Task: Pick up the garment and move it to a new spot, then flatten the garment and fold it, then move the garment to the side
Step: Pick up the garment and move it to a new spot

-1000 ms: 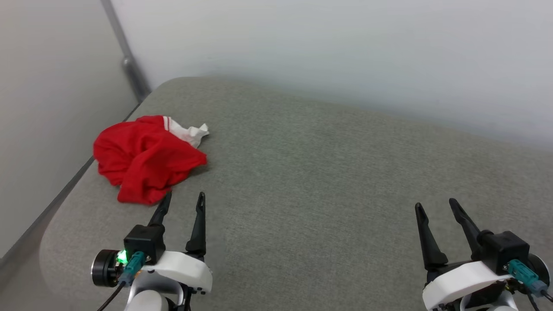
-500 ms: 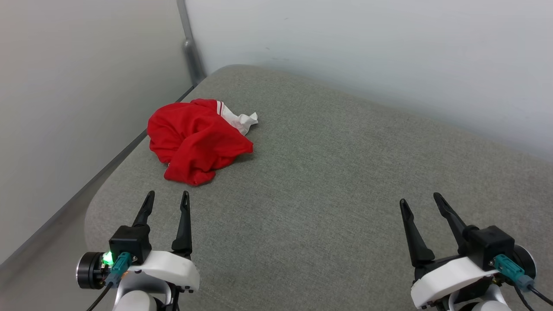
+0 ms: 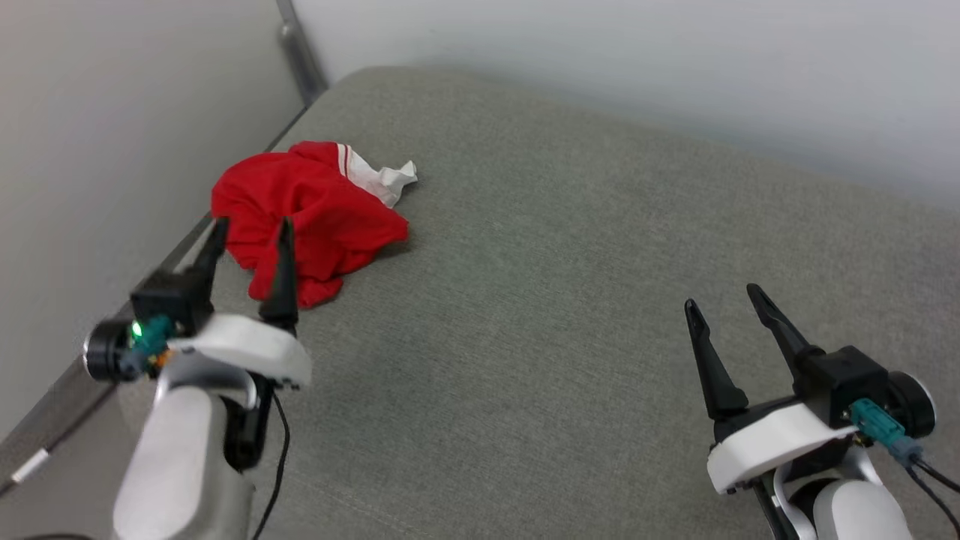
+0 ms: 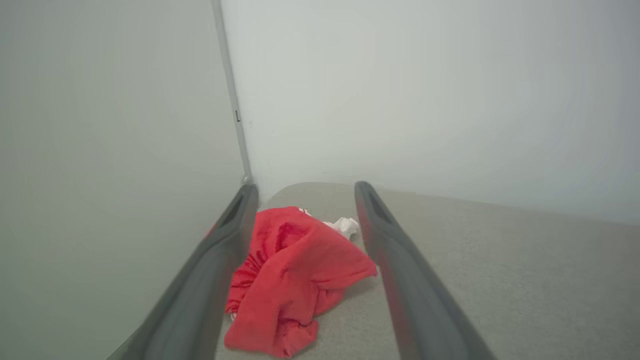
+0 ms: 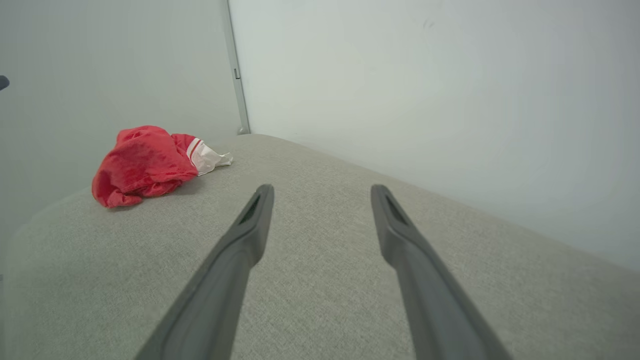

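Observation:
The garment (image 3: 315, 214) lies crumpled in a red heap with a bit of white sleeve and striped trim, at the far left corner of the grey padded surface (image 3: 570, 300). My left gripper (image 3: 251, 229) hovers open over the heap's near left side, its fingers apart and empty. In the left wrist view the garment (image 4: 295, 270) sits between and beyond the two fingers, with the left gripper (image 4: 306, 192) open. My right gripper (image 3: 724, 300) stands open and empty at the lower right, far from the garment. From the right wrist, the garment (image 5: 150, 165) shows at the far left, ahead of the right gripper (image 5: 322, 189).
Pale walls close in on the left and behind, meeting at a grey vertical post (image 3: 300, 52) by the surface's far left corner. The surface's rounded left edge (image 3: 187, 247) runs right beside the garment. Bare grey padding stretches across the middle and right.
My left arm has risen and reached forward, so its open fingers now overlap the garment. The camera has shifted. The right gripper has moved a little way at the same height and the garment lies as before.

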You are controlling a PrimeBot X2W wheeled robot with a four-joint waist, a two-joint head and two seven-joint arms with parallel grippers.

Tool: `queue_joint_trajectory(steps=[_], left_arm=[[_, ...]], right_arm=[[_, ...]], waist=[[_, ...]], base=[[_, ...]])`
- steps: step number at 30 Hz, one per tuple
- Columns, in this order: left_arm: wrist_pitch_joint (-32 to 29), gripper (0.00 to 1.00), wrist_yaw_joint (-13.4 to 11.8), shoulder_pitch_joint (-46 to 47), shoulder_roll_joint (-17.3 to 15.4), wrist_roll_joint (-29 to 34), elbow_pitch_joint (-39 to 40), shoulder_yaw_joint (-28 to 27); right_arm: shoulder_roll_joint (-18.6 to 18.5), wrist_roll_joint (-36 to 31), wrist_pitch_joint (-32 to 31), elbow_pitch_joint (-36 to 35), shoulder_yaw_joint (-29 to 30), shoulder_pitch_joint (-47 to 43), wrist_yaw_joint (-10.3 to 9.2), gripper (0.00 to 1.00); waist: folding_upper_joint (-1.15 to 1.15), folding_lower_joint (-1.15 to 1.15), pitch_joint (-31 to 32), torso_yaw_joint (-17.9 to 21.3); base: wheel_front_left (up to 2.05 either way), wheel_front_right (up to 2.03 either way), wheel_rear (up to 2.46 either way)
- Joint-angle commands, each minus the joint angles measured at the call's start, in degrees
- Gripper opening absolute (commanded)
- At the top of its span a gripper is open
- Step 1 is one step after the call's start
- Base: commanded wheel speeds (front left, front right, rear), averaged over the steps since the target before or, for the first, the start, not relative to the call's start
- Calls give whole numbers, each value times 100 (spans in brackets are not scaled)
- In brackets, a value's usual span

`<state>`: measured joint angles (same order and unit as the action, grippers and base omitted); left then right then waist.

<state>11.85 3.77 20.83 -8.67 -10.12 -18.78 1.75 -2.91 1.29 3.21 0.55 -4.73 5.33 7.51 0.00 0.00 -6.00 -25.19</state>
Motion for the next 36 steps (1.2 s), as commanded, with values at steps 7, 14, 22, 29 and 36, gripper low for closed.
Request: queue_joint_trajectory(steps=[7, 14, 22, 29, 36], left_arm=[[-1340, 100, 220, 1499, -592, -576, -452, -274], [-3464, 100, 354, 2568, -1379, -1257, -1505, -269], [-4860, 100, 371, 2916, -1941, -1921, -2627, -130], [-5185, 41, 362, 2633, -1818, -2349, -3518, -211], [-3701, 0, 278, 2817, -1873, -2026, -3504, -116]], right_arm=[[-1, -253, -163, -234, -15, 471, -4, 100], [-52, -317, -183, -372, -35, 899, -4, 100], [-74, -301, -68, -290, -122, 1262, -4, 100], [-60, -263, -12, -155, -91, 1292, -4, 100], [-54, -245, 11, 6, -27, 1065, -4, 100]], waist=[[0, 0, -1115, 698], [0, 0, -1982, 1170], [0, 0, -2537, 1516], [0, 0, -2551, 1625], [0, 0, -1963, 1433]], base=[[0, 0, 0], [0, 0, 0], [0, 0, 0], [0, 0, 0], [0, 0, 0]])
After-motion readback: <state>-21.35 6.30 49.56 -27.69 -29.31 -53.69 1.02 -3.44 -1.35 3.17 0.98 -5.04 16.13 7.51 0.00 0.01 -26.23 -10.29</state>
